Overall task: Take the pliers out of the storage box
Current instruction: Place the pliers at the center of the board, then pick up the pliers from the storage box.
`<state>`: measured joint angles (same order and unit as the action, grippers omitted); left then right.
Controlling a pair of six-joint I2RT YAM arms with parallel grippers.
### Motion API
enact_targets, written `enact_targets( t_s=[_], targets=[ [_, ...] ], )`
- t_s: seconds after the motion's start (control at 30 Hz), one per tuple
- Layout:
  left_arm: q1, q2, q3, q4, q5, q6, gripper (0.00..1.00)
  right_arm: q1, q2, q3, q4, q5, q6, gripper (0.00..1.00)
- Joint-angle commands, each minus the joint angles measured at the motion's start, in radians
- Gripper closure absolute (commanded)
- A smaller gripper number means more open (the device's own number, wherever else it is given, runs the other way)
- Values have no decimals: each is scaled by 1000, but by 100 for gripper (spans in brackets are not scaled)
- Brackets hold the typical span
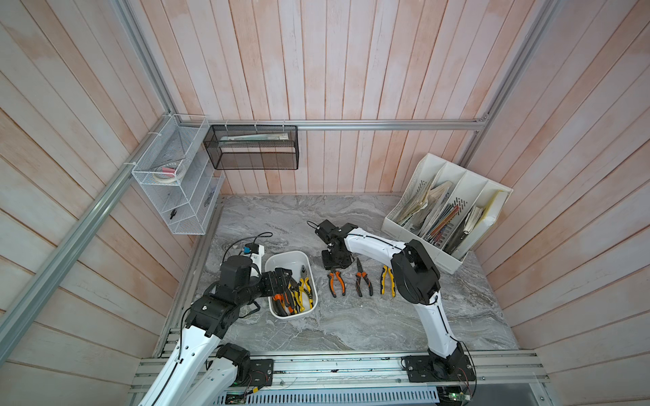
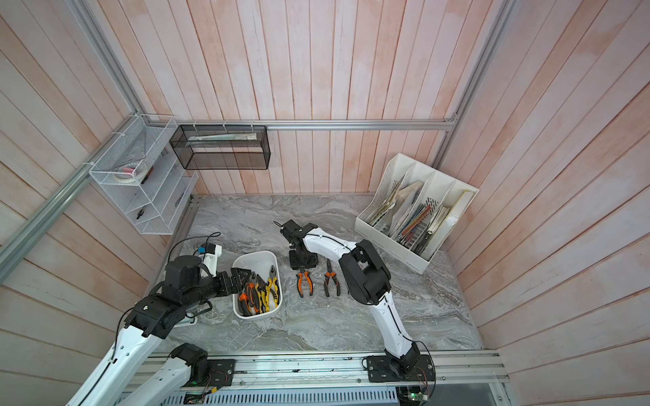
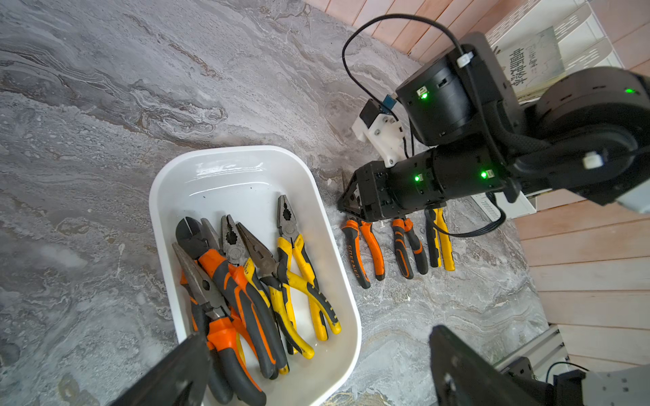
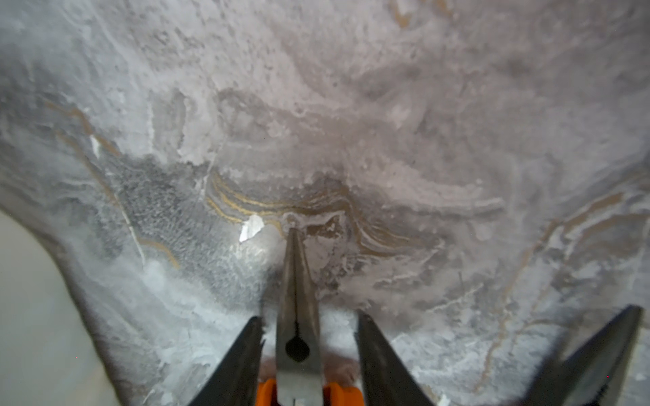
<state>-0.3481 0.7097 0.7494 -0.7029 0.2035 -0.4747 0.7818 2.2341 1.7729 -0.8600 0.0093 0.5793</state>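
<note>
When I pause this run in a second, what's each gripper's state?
Left gripper: open, empty, over the storage box.
Right gripper: open, straddling orange-handled pliers on the table.

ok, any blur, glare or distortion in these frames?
Right wrist view: soft all over, the table smeared, only the orange-handled pliers nose fairly crisp. Left wrist view: sharp, glare streak on the storage box wall. Both top views: wide-angle bowing of the wall planks.

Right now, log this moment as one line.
left pincer open over box | right pincer open around orange pliers on table | two pliers beside | others boxed
</note>
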Motion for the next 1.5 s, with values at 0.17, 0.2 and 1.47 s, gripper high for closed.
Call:
enact_targets(
  t_s=[0.17, 0.2, 1.47],
  targets=[
    [-2, -6, -10, 3, -10, 4, 0, 0, -127, 25, -35, 29, 38, 40],
    [-2, -6, -10, 3, -10, 4, 0, 3, -145, 22, -26, 23, 38, 40],
    [-3, -229, 56, -330, -255, -355, 0, 280, -89, -32, 337, -392, 91, 47]
  ],
)
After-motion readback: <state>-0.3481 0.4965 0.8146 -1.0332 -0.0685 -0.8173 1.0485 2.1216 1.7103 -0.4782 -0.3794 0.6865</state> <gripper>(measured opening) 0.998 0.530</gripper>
